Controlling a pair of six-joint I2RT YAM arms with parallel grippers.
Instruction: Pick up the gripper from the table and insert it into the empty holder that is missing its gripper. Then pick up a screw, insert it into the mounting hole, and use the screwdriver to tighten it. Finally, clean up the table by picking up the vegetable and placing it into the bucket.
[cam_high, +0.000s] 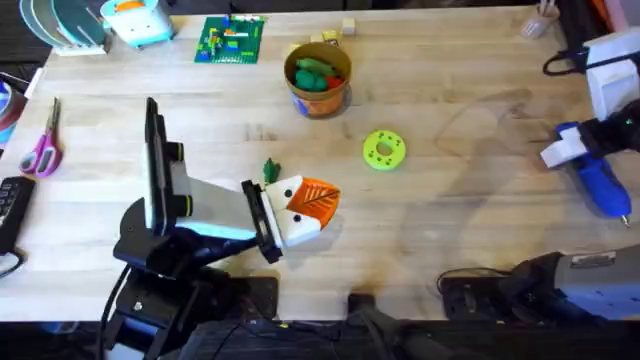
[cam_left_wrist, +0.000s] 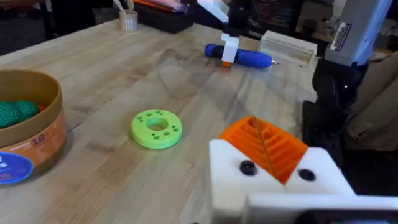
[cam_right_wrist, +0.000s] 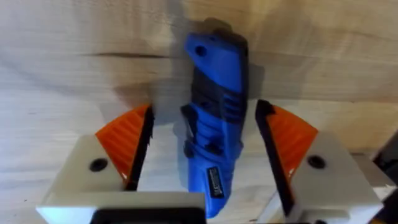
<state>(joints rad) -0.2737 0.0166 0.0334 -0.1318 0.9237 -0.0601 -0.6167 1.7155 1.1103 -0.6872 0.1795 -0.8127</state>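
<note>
Here the screwdriver (cam_right_wrist: 214, 118) is seen lying lengthwise between the spread fingers of the right gripper (cam_right_wrist: 205, 149), straddled, not yet pinched.

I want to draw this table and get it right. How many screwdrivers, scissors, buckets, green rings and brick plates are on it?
Screwdriver: 1
Scissors: 1
Bucket: 1
Green ring: 1
Brick plate: 1
Total: 5
</note>
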